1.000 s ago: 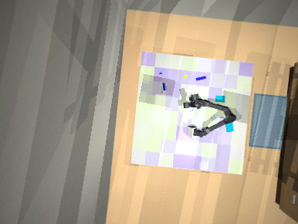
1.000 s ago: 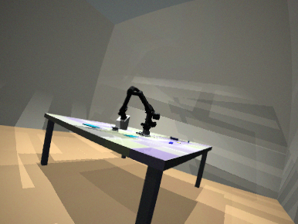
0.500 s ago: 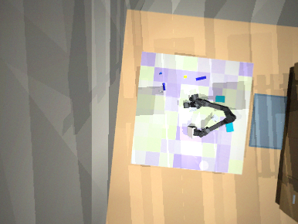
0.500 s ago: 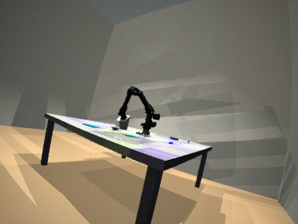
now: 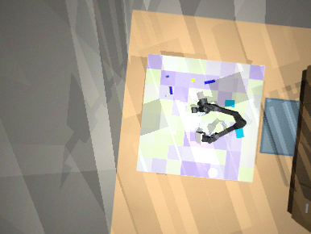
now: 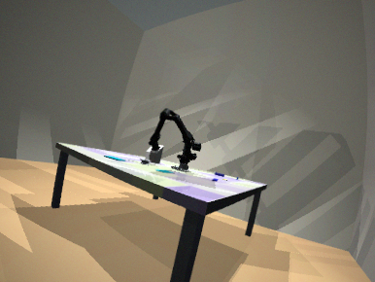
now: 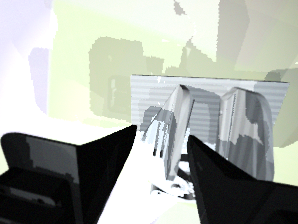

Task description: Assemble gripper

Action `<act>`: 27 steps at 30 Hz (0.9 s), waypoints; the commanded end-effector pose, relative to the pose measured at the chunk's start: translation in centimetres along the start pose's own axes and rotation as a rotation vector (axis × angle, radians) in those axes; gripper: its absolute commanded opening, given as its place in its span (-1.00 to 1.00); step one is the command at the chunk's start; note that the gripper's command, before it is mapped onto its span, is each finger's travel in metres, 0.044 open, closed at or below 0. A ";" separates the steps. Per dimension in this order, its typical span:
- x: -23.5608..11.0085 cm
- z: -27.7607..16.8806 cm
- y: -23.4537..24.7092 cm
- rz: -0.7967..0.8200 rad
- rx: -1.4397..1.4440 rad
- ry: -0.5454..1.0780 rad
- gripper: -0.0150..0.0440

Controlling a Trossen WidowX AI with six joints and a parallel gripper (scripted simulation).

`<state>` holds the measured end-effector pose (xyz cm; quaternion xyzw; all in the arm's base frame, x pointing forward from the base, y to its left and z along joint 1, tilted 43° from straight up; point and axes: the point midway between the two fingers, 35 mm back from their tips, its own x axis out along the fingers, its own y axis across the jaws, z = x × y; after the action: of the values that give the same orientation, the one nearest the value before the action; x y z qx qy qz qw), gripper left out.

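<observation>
My gripper is open, low over the table. In the wrist view its black fingertips stand apart, on either side of a pale grey upright, pointed piece. A second, broader grey upright piece stands to the right. They look like the two jaws. A light grey ribbed surface shows behind both. White and dark small parts show below them, partly hidden by the right finger. The pins, the gear teeth and their meshing cannot be made out, nor can the housing plate be told apart.
Dark blue bars, a small yellow piece and a small blue piece lie toward the back. Teal patches lie near the arm. A light grey box stands beside the arm's base.
</observation>
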<state>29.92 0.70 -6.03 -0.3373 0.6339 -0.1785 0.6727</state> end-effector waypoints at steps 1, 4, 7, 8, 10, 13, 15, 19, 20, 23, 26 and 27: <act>-1.5 0.2 0.1 0.003 0.005 -0.003 0.27; -4.6 0.2 0.1 0.004 0.007 0.000 0.27; -7.0 -0.1 -0.1 0.001 0.009 0.002 0.27; -7.0 -0.1 -0.1 0.001 0.009 0.002 0.27; -5.9 0.2 0.0 0.000 0.001 -0.006 0.27; -6.2 0.3 0.3 0.017 -0.015 -0.016 0.53; -6.6 0.6 0.6 0.039 -0.037 -0.030 0.71; -6.9 0.8 -0.5 0.063 -0.022 -0.037 1.00; -6.9 0.8 -1.0 0.067 -0.010 -0.036 1.00; -6.9 0.6 -4.1 0.083 0.063 -0.029 1.00; -6.9 -0.1 -8.0 0.097 0.154 -0.022 1.00; -6.9 -0.5 -9.2 0.101 0.185 -0.020 1.00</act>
<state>30.43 1.36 2.86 -0.2763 0.6292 -0.1777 0.7044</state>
